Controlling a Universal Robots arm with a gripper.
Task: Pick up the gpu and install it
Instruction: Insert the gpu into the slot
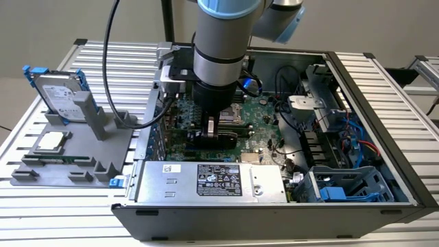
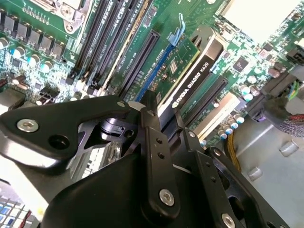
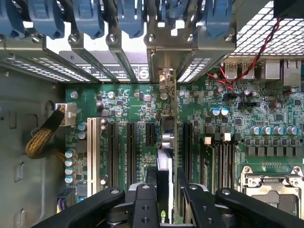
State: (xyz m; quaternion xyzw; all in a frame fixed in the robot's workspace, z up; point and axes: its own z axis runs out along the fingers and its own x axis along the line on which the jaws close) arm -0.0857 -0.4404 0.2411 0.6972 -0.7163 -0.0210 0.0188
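The gpu (image 3: 167,142) stands edge-down on the motherboard (image 3: 228,137), clamped in the gripper (image 3: 165,187)

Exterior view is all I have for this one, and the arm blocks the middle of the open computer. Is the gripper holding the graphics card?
Observer: Yes. In the first wrist view the graphics card stands on edge between the fingers of the gripper, which press on it from both sides.
Operator: Where is its metal end?
Observer: The bracket sits at the rear wall of the case, in line with one of the openings there.
Operator: Is it fully pushed in?
Observer: I cannot tell. The second wrist view shows a blue clip by the card's far end, and empty black slots run alongside the card.
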